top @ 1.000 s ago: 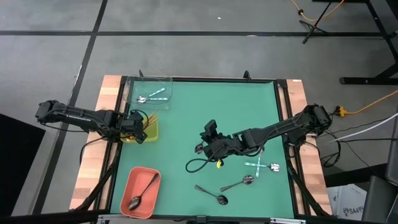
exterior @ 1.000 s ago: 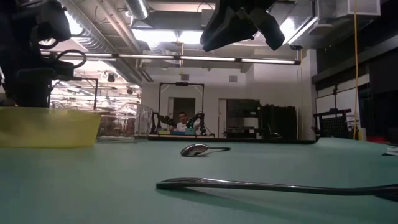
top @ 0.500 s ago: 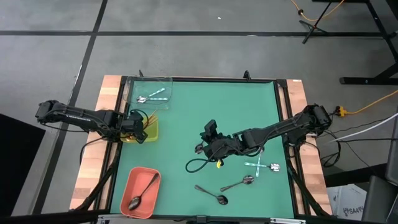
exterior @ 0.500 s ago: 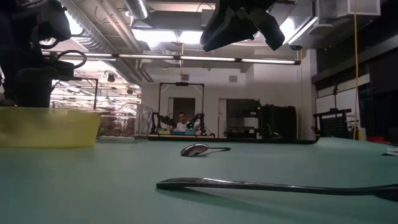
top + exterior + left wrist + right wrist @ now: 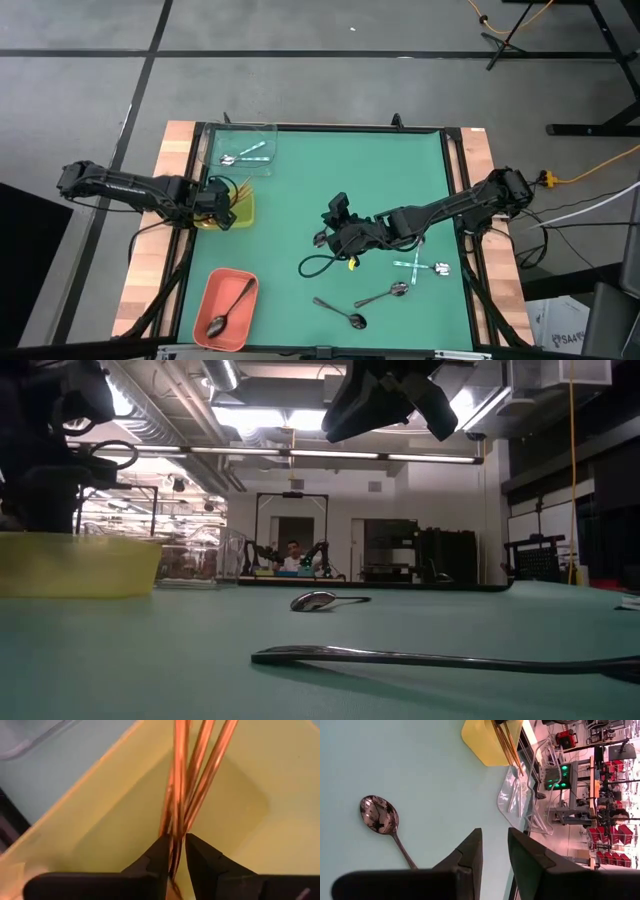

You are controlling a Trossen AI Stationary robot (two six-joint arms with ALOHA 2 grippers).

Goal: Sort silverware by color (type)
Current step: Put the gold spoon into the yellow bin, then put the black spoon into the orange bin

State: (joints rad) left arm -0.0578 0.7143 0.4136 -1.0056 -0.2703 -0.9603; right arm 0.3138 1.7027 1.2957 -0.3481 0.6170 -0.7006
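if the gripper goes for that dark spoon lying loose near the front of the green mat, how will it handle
The dark spoon looks like thin polished metal, so probably stiff, light and slippery. It lies flat on the green mat with a thin handle, so getting fingers under it may be awkward. Pushed, it would likely slide or pivot on its bowl rather than roll.

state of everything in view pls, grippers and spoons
left gripper: slightly open, copper handles between its fingers
right gripper: open, empty, above mid table
copper spoons: leaning in the yellow tray
sorted silver spoons: lying in the clear tray
dark spoon: lying in the salmon tray
loose dark spoons: on the mat, unsorted
loose silver spoons: on the mat, unsorted
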